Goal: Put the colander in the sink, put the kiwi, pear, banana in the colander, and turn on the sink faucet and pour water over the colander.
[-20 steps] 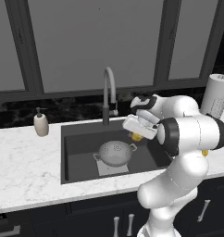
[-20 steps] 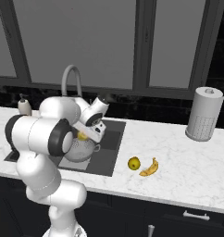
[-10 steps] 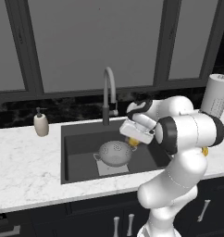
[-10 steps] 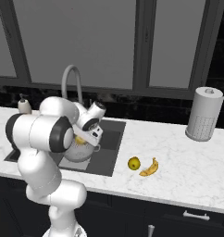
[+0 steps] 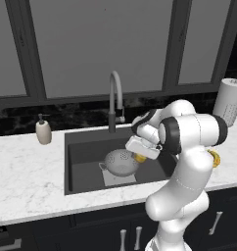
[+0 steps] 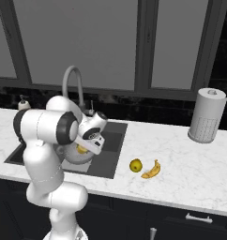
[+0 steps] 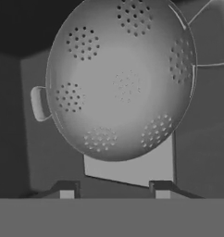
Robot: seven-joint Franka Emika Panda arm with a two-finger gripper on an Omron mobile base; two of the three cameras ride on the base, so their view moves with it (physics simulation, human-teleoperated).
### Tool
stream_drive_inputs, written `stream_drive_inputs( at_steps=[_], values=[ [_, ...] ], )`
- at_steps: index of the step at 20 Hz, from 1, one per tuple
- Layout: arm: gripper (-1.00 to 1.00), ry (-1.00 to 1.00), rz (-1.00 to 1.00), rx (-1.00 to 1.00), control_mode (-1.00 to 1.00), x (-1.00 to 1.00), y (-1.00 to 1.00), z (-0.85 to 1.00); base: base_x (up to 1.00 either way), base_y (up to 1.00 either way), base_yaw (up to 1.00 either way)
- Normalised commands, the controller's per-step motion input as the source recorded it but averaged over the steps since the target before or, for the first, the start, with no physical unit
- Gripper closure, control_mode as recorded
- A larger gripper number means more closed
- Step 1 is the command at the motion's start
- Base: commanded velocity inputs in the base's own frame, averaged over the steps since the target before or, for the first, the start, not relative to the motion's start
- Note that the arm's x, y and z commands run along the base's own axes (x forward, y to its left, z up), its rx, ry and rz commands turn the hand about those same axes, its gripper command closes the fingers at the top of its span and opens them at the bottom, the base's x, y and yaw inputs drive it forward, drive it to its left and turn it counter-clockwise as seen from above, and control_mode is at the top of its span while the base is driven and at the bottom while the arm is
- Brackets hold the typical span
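Note:
The silver colander [image 5: 119, 163] [image 7: 121, 78] stands on the light plate in the dark sink [image 5: 86, 147] [image 6: 114, 140]. My gripper [image 5: 139, 155] [image 6: 82, 148] [image 7: 114, 190] hangs just above the colander's right rim, shut on the small orange-yellow kiwi [image 5: 140, 158] [image 6: 81, 149]. In the hand view the colander lies straight ahead and looks empty, with both finger tips [image 7: 67, 189] at the bottom. The yellow pear [image 6: 135, 165] and the banana [image 6: 151, 169] lie side by side on the counter right of the sink. The gooseneck faucet [image 5: 114, 95] [image 6: 73, 80] stands behind the basin, with no water running.
A white soap pump bottle [image 5: 43, 132] [image 6: 24, 102] stands on the counter left of the sink. A paper towel roll [image 5: 228, 102] [image 6: 207, 115] stands at the back right. My own arm hides most of the colander in the right base view.
The gripper has come down and slightly left with the kiwi, from beside the faucet to just over the colander's rim. The pear and the banana have not moved.

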Motion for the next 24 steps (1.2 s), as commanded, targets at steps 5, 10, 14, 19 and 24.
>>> stream_drive_inputs(
  at_steps=[5, 10, 14, 19, 24],
  values=[
    [1.00, -0.05, 0.05, 0.03, -1.00, 0.36, 0.00, -0.05, 0.00, 0.00, 0.00],
    [1.00, 0.00, 0.05, 0.00, -1.00, 0.37, 0.00, -0.28, 0.00, 0.00, 0.00],
    [1.00, 0.00, 0.03, 0.00, -1.00, 0.13, 0.04, -0.39, 0.00, 0.00, 0.00],
    [1.00, -0.01, 0.01, 0.00, -1.00, 0.02, 0.15, -0.32, 0.00, 0.00, 0.00],
    [1.00, 0.00, 0.00, 0.00, -1.00, 0.08, 0.17, -0.28, 0.00, 0.00, 0.00]
  ],
)
